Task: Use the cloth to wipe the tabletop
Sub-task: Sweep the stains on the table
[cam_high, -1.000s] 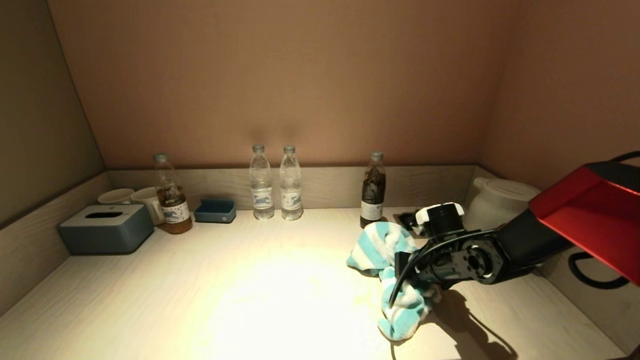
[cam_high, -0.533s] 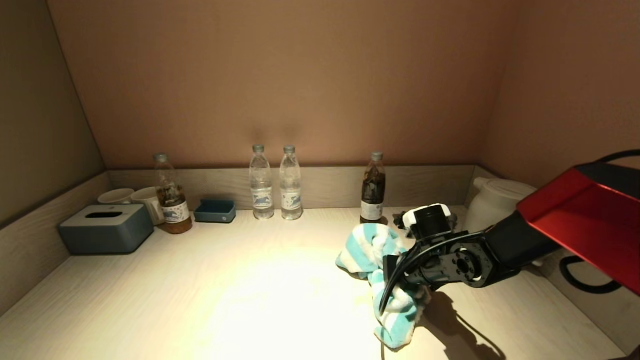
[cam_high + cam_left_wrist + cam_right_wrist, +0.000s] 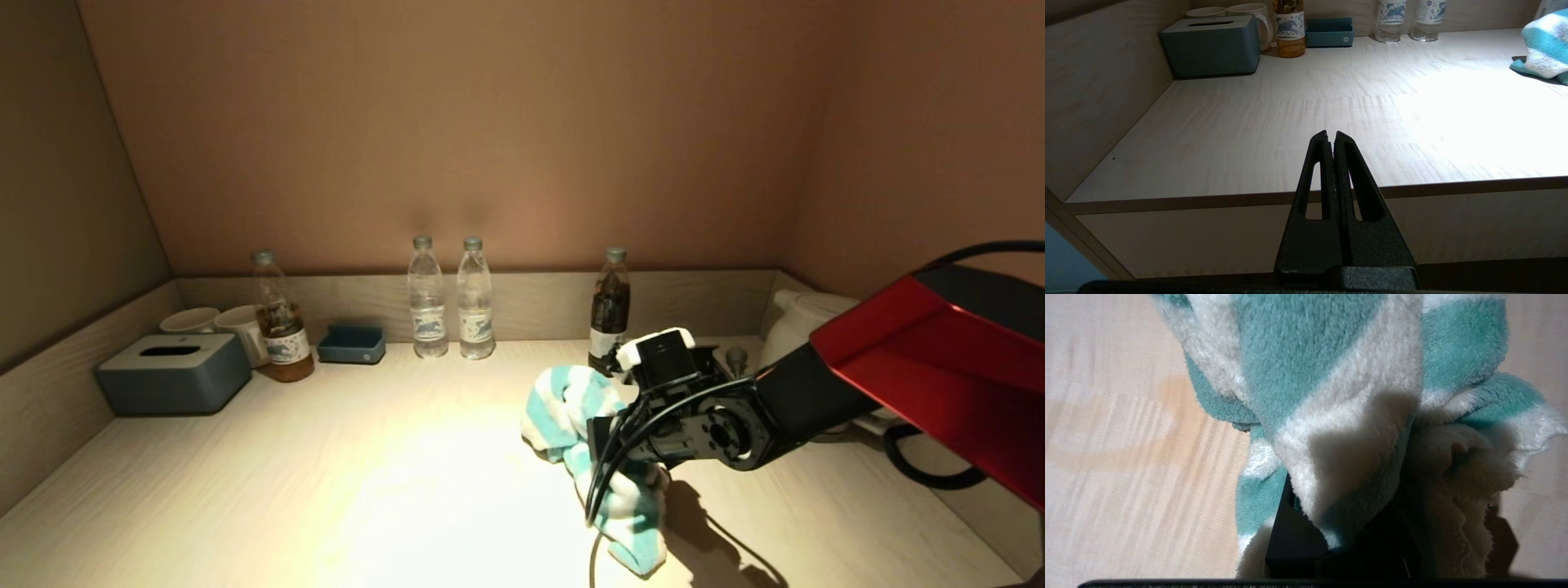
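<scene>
A teal and white striped cloth (image 3: 571, 404) lies bunched on the pale wooden tabletop (image 3: 326, 474), right of the middle. My right gripper (image 3: 614, 457) is shut on the cloth and presses it down on the table; the fabric (image 3: 1331, 375) wraps over the fingers and hides them in the right wrist view. My left gripper (image 3: 1330, 136) is shut and empty, parked low in front of the table's near edge, out of the head view. The cloth (image 3: 1545, 49) shows far off in the left wrist view.
Along the back wall stand a tea bottle (image 3: 279, 318), two water bottles (image 3: 428, 298), a dark bottle (image 3: 611, 309) just behind the cloth, a blue tray (image 3: 351, 345), two cups (image 3: 214, 322) and a grey tissue box (image 3: 173, 371). A white kettle (image 3: 796, 327) stands at the right.
My right gripper has slid leftward across the table, dragging the cloth with it towards the middle. The left arm has not moved.
</scene>
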